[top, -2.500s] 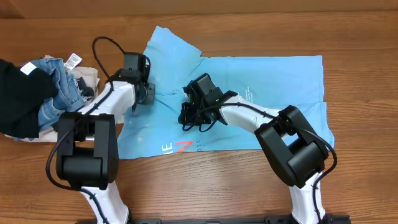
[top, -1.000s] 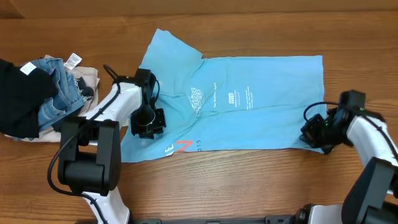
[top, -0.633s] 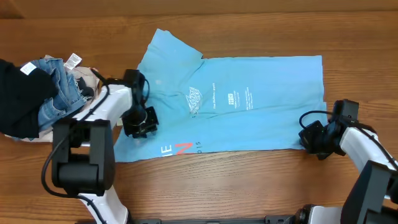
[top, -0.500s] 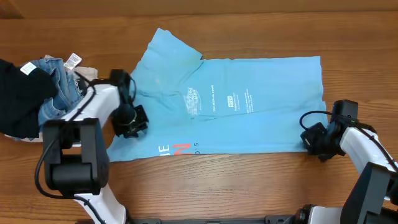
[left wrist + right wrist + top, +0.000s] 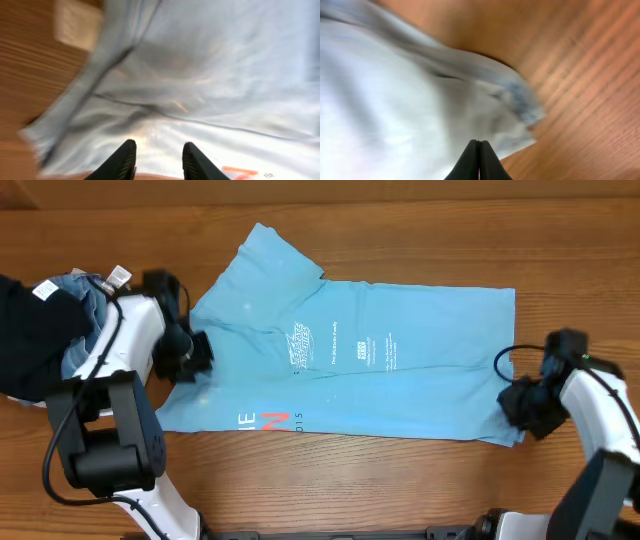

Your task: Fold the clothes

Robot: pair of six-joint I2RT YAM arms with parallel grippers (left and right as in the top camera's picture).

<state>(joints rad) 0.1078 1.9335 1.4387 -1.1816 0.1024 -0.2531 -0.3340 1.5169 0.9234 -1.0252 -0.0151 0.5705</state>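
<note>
Probably smoothing: shirt [image 5: 400,380] flat, left gripper [image 5: 159,146] narrowly parted over its sleeve end, right gripper [image 5: 478,145] closed at its hem corner. Next you pinch an edge.

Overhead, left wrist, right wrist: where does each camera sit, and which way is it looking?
Overhead: above the table, looking straight down at the T-shirt; the left arm and right arm show, with the left tool at the shirt's left edge and the right tool at its near right corner.
Left wrist: on the left wrist, looking past its parted fingers onto blurred blue cloth.
Right wrist: on the right wrist, looking past its closed tool onto the shirt's edge and bare wood.
Shared: all three show the T-shirt and table.
</note>
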